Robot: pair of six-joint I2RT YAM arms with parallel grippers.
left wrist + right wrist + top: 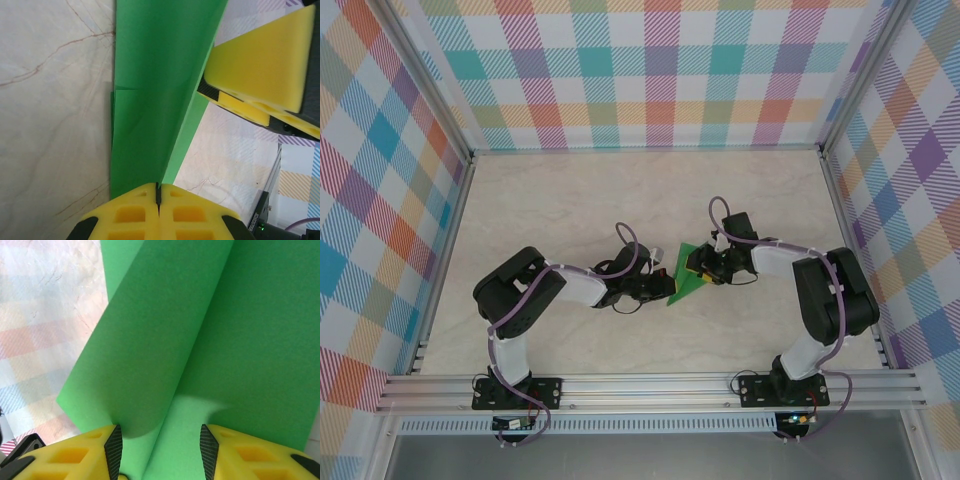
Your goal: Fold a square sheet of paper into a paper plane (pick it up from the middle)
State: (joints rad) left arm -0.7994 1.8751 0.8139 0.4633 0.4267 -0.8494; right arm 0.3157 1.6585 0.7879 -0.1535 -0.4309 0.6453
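Paper (pixel 686 283): a bright-green sheet, partly folded into a long angular shape, at mid-table between the two arms and lying on the marbled tabletop (pixel 570 200).
Left pincer (pixel 158 186): yellow fingers pressed together with no gap, their tips against the sheet by its left edge.
Right pincer (pixel 160 445): fingers (pixel 113 446) spread apart, a loose curl of the sheet sitting in the gap; no squeeze on it is visible.
Fold: a soft roll rather than a sharp crease in the right wrist view; in the left wrist view one layer sits slightly off the layer beneath along the left edge.
Risk, slip: the left grip looks to bite only a narrow tip, so a tug from the other arm could pull the sheet free and drop it.
Risk, crooked crease: if the right pincer closes on the curl as it sits, the crease would likely land off the intended line and skew the plane.
Risk, tear: thin paper stretched between two arms moving apart could rip.
Risk, collision: the two pincers sit close together at the sheet, so a small sideways error could knock one against the other.
Stage: judged mid-fold, no finished dart shape yet.
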